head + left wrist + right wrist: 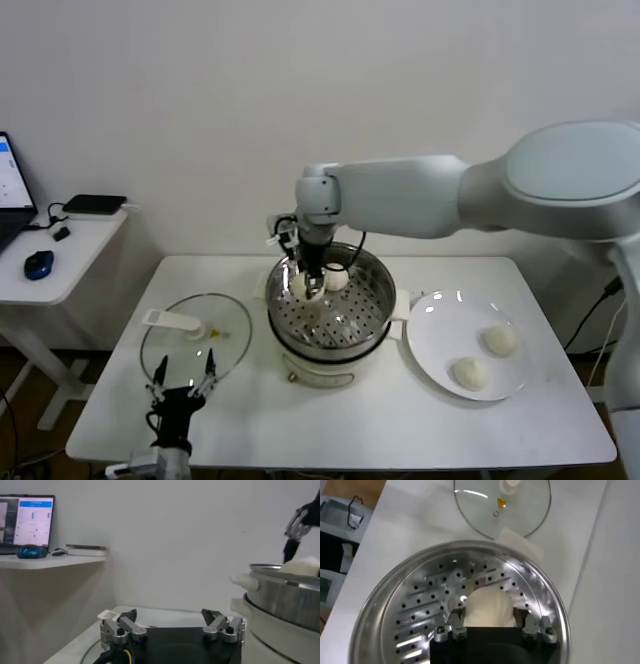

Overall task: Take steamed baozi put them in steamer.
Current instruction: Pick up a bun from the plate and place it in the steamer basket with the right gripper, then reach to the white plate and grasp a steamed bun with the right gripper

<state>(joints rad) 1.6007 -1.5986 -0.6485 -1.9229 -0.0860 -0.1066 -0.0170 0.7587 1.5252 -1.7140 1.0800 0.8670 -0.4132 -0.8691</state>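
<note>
A: Where is the right gripper (312, 285)?

B: Over the far left part of the round shiny stainless-steel steamer (375, 300), reaching in from the right. Its jaws are closed round a smooth creamy-white dough bun (489, 607), and in the right wrist view that bun sits between the two fingers, just above the perforated steel tray (427, 605).

A: Is it touching the tray?

B: I cannot tell whether it rests on the tray or hangs just clear of it.

A: And the other buns?

B: A second white bun (336, 279) lies inside the steamer at its far side, just right of the gripper. Two more buns (469, 373) lie on the round white plate (432, 345) on the right of the bench (400, 420), one nearer, one farther and further right, apart from each other. The plate sits just beside the steamer.

A: The left arm?

B: The left gripper (182, 378) waits low at the near left of the bench, jaws spread wide and holding nothing, just at the near edge of the flat round glass lid (195, 340) with its white handle. The lid lies flat on the bench, left of the steamer.

A: Anything beyond the bench?

B: A small white side table (60, 250) at far left carries a blue computer mouse (38, 264) and a laptop.
</note>
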